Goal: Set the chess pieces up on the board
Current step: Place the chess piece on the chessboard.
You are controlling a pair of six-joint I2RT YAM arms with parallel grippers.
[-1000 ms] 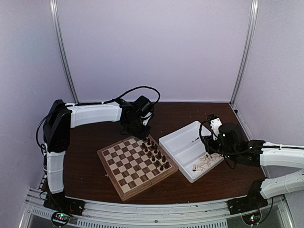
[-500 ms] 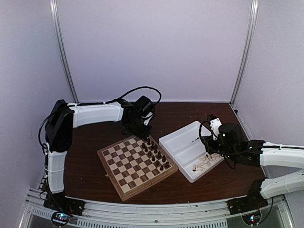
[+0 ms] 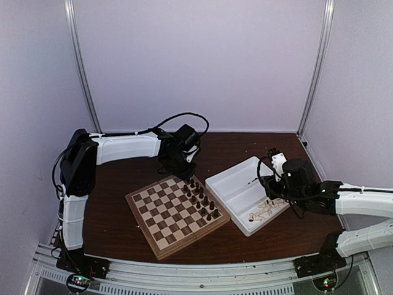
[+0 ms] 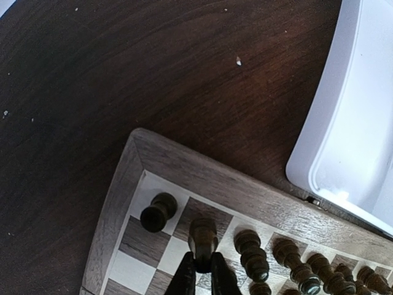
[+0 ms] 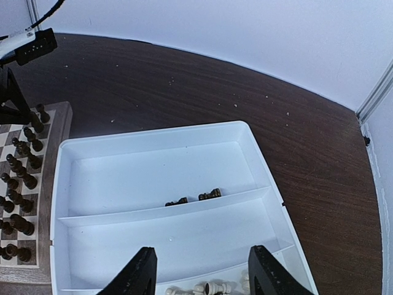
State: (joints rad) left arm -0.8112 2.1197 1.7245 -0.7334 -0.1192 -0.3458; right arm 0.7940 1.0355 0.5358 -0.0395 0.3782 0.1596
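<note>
Pinching a dark chess piece (image 4: 202, 232) on the chessboard's (image 4: 184, 169) edge row with left end effector (image 4: 201, 261); right end effector (image 5: 202, 251) open above white tray (image 5: 153, 135).

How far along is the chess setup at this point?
Done: most dark pieces stand in two rows along one edge of the chessboard. In hand: the left gripper, jaws shut on a dark piece, at the back row beside the corner. Left: two dark chessmen in the white tray, plus the cream pieces, none on the board.
</note>
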